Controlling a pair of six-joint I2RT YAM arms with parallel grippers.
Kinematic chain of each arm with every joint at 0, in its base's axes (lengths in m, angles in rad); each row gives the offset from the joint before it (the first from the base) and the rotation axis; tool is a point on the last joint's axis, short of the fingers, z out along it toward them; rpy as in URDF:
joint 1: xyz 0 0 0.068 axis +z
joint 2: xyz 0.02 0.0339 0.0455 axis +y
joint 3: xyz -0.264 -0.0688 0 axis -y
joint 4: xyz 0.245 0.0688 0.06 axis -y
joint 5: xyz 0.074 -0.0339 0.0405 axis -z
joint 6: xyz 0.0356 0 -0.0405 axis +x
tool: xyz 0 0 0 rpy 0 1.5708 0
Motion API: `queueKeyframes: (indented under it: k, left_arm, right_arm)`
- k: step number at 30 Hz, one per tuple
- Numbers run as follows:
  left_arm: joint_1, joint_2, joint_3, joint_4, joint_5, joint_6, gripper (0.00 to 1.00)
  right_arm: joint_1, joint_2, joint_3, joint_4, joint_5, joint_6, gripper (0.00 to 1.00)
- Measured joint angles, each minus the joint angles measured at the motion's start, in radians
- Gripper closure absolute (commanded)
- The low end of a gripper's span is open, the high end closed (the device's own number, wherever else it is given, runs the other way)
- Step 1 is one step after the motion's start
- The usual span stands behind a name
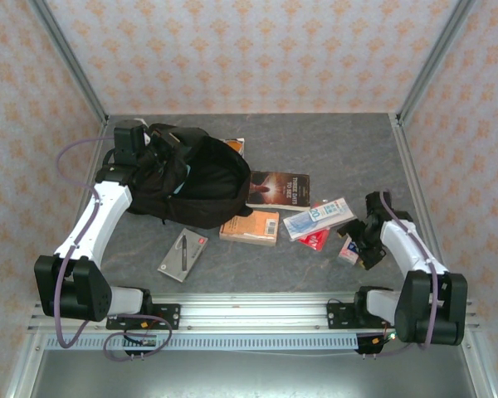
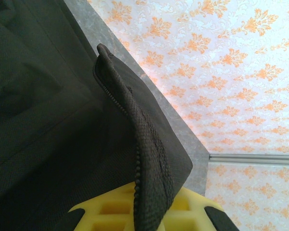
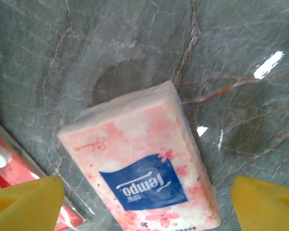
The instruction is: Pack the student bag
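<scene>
The student bag (image 1: 195, 178) lies at ten o'clock on the grey surface (image 1: 315, 141), its zippered edge pinched in the closed left claw (image 2: 151, 219). A dark book (image 1: 279, 190) sits at the bag's three o'clock and an orange book (image 1: 250, 226) at five, both just beside it. The right claw (image 3: 145, 202) stands open astride a pink tissue pack (image 3: 139, 163), its fingers clear of it.

open room on the grey marble worktop (image 1: 349, 145) at the far right corner and along the near edge's middle. blocked far left by the large black soft fabric backpack (image 1: 191, 178); mid-worktop by a dark paperback book (image 1: 278, 189), tan book (image 1: 250, 226), white-and-blue flat packet (image 1: 319, 217), pink soft tissue pack (image 3: 135, 168).
</scene>
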Motion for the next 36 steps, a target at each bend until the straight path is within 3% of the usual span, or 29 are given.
queueKeyframes:
  k: [8, 15, 22, 26, 30, 36]
  left_arm:
    - [0.000, 0.000, 0.000, 0.000, 0.000, 0.000, 1.00]
    - [0.000, 0.000, 0.000, 0.000, 0.002, 0.000, 1.00]
    - [0.000, 0.000, 0.000, 0.000, 0.006, 0.000, 1.00]
    - [0.000, 0.000, 0.000, 0.000, 0.009, 0.002, 1.00]
    - [0.000, 0.005, 0.001, 0.000, 0.015, 0.005, 1.00]
    - [0.000, 0.008, 0.016, -0.011, 0.029, 0.043, 1.00]
  right_arm:
    - [0.063, 0.140, 0.020, 0.017, 0.043, -0.015, 0.21]
    - [0.108, 0.161, 0.035, 0.018, 0.106, -0.033, 0.45]
    - [0.112, 0.123, 0.080, -0.011, 0.125, -0.045, 0.54]
    - [0.167, 0.058, 0.214, -0.048, 0.111, -0.045, 0.54]
    - [0.298, 0.074, 0.409, -0.019, 0.059, -0.040, 0.56]
    - [0.505, 0.335, 0.773, 0.058, -0.049, -0.021, 0.57]
